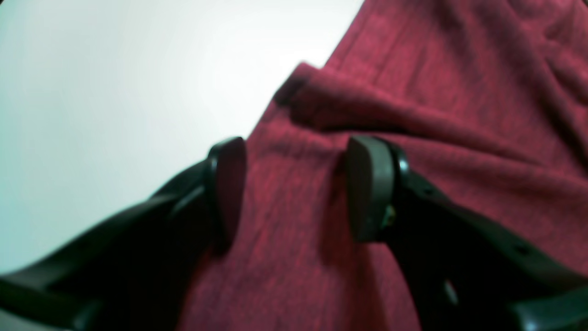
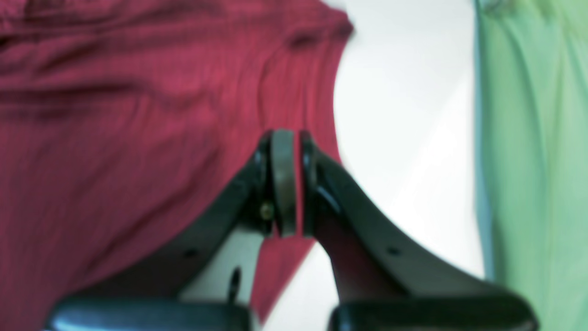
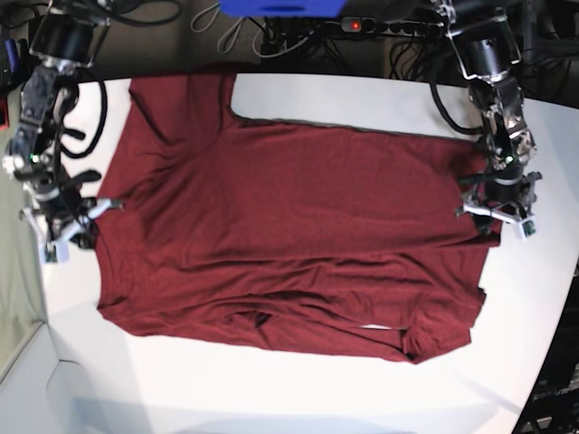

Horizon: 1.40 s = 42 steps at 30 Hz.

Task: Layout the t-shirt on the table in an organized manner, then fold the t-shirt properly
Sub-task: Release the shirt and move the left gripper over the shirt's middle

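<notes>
Bright, even overhead light; the white table [image 3: 298,398] glares slightly. Both wrist views are soft and blurred; the base view bends at its edges.

No readable text, labels, brands or numbers in any view. t-shirt [image 3: 289,235] plain, no print. tabletop [image 3: 543,298] unmarked.

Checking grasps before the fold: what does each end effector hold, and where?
Right end effector holds nothing, above the t-shirt at its side edge. Left end effector holds nothing.
</notes>
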Tool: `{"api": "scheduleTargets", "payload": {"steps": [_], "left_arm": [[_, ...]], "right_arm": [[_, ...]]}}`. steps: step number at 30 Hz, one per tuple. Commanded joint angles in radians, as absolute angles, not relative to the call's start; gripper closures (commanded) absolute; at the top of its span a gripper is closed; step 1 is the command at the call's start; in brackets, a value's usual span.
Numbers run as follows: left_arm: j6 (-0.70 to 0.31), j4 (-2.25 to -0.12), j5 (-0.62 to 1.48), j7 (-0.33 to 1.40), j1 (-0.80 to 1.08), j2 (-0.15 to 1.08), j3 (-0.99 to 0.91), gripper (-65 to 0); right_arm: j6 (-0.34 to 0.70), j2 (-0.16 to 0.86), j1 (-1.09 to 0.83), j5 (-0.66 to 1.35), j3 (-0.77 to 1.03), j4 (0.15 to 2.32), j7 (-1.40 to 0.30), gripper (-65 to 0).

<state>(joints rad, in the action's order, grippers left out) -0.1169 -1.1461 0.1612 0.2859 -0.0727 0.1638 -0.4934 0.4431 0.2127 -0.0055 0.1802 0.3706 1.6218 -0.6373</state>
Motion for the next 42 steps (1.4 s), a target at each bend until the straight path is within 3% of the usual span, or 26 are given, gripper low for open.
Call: {"api": "scheduleTargets", "payload": {"steps": [1,10,17,28,34,42], "left_arm": [[-0.119,-1.187,0.166,0.257,-0.076,0.165,-0.495,-33.7],[-0.119,-1.409,0.166,0.259,0.01,0.131,-0.495,-33.7],[-0.12,-1.577,0.22,0.28,0.122,0.061,-0.478,-33.7],[-0.12,-1.914,0.44,0.653,0.285,0.082,-0.182,-33.7],[-0.12,-1.857,0.44,0.668,0.292,0.151,-0.031,-33.7],[-0.12,-1.888,0.44,0.676,0.297,0.156,0.074,-33.7]], "right_arm": [[0.452,0.199,-0.033,0.199,0.38,1.692,-0.634,-1.7],[0.452,0.038,-0.335,0.199,0.363,1.948,-0.691,-1.5],[0.452,0.038,-0.364,0.199,0.255,1.897,-0.731,-1.5],[0.452,0.09,-0.332,0.196,0.245,1.891,-0.74,-1.5],[0.452,0.091,-0.397,0.193,0.248,1.891,-0.731,-1.5],[0.452,0.093,-0.475,0.191,0.262,1.893,-0.731,-1.5]]}}
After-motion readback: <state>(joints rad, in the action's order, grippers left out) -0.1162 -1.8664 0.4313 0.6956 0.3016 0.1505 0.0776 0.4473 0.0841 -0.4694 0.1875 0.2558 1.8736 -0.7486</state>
